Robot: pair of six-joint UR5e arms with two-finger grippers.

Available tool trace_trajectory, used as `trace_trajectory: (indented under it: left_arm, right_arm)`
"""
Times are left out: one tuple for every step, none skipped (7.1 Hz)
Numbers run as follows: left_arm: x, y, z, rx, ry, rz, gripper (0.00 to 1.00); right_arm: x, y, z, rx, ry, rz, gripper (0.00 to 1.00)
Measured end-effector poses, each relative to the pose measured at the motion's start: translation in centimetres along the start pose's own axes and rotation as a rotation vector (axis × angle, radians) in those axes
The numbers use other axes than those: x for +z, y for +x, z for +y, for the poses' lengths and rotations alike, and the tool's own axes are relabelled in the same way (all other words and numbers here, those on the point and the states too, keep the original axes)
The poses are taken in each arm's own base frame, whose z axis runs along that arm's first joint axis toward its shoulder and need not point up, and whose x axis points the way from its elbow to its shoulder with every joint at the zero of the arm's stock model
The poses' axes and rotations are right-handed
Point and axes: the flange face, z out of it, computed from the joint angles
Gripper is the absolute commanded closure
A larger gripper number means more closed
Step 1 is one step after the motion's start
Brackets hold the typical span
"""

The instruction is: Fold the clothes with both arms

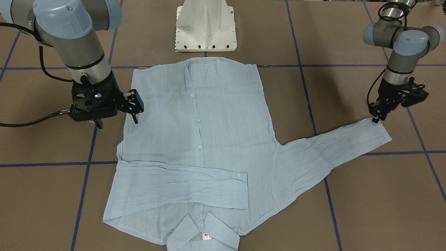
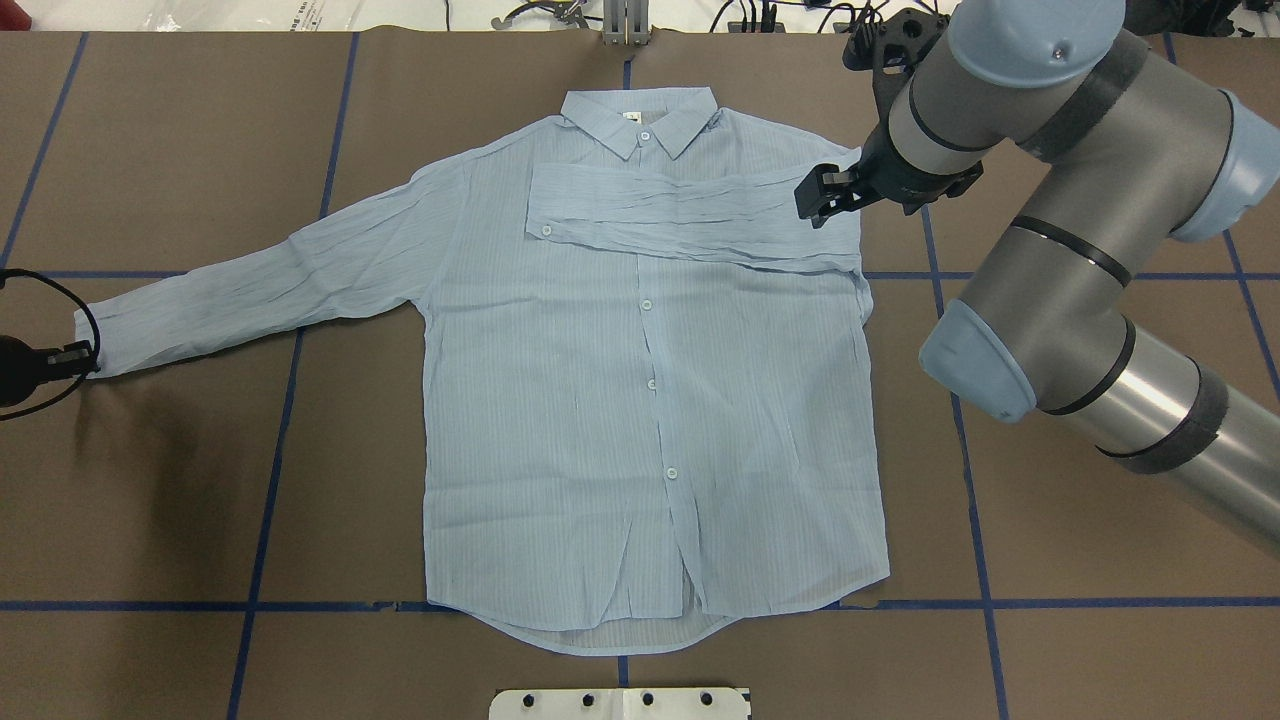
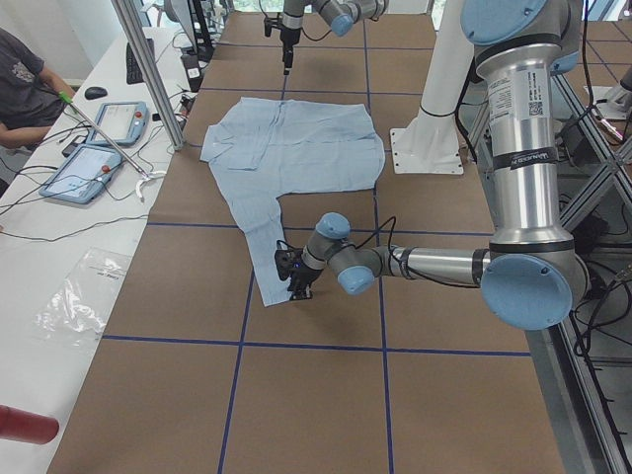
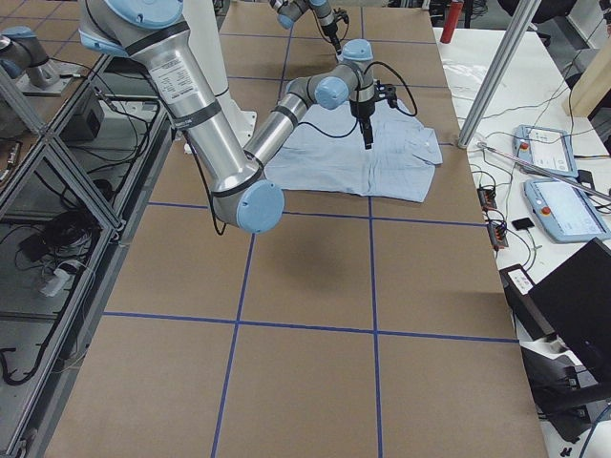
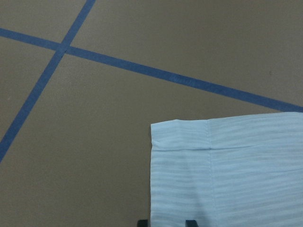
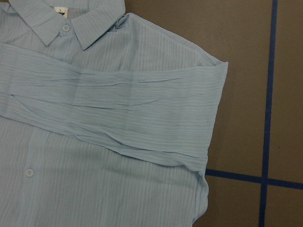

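I saw the shirt (image 2: 650, 400) lying flat, buttons up, on the brown table (image 2: 150, 480) with its blue tape grid (image 2: 200, 606), one sleeve folded across the chest. The left gripper (image 1: 375, 120), tips slightly parted, straddled the outstretched cuff (image 5: 227, 165). The right gripper (image 1: 117, 120) hung wide apart and empty. Teach pendants (image 3: 81, 170) lay on the side bench (image 3: 59, 247).

A brown paper-covered table (image 2: 180, 480) bears blue tape grid lines (image 2: 150, 606) and a white metal pedestal base (image 1: 205, 28). A seated person (image 3: 20, 69) is near two blue-framed tablets (image 3: 84, 170) on a white side bench (image 3: 39, 267).
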Motion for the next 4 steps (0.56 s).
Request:
trace_trajectory:
  left_arm:
    - [0.01, 0.00, 0.01, 0.000, 0.000, 0.000, 0.61]
    - [0.01, 0.00, 0.01, 0.000, 0.000, 0.000, 0.62]
    - [0.02, 0.02, 0.06, 0.001, -0.001, 0.000, 0.68]
    - [0.04, 0.05, 0.12, 0.002, -0.003, 0.000, 0.78]
  right_arm:
    - [-0.04, 0.00, 0.00, 0.000, 0.000, -0.001, 0.00]
    - [-0.05, 0.02, 0.00, 0.000, 0.000, -0.001, 0.00]
    - [-0.04, 0.06, 0.01, 0.001, 0.000, 0.000, 0.00]
    - [-0.03, 0.07, 0.01, 0.001, 0.001, 0.000, 0.00]
